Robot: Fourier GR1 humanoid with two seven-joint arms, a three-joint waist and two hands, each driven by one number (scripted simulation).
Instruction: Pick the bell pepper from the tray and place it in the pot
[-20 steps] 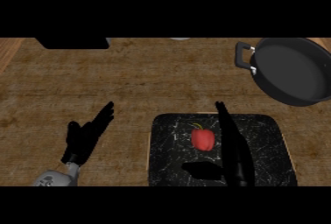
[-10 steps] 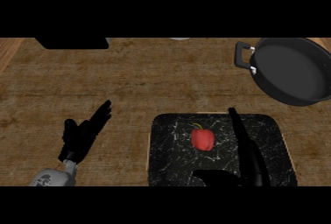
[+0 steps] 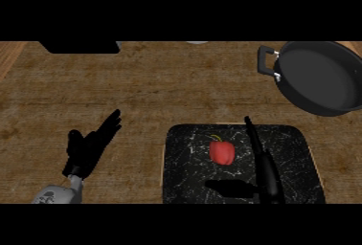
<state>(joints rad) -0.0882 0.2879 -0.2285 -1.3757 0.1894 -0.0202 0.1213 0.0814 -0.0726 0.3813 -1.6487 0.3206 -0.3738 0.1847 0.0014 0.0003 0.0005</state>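
A red bell pepper (image 3: 222, 152) with a yellowish stem lies near the middle of the black speckled tray (image 3: 189, 167). My right hand (image 3: 264, 167) is over the tray just right of the pepper, fingers straight and pointing away, thumb spread toward the lower left; a small gap separates it from the pepper. The black pot (image 3: 320, 76) with a side handle sits at the upper right, with nothing in it. Left of the tray, my left hand (image 3: 90, 148) rests open above the counter.
The wooden counter (image 3: 155, 91) spreads between tray and pot. A dark object (image 3: 79, 46) lies at the top left edge, and a pale round thing (image 3: 198, 42) peeks in at the top middle.
My right hand has slid to the right and slightly back toward me, off the pepper's right side. The left hand has shifted slightly to the left; the pepper and pot have stayed put.
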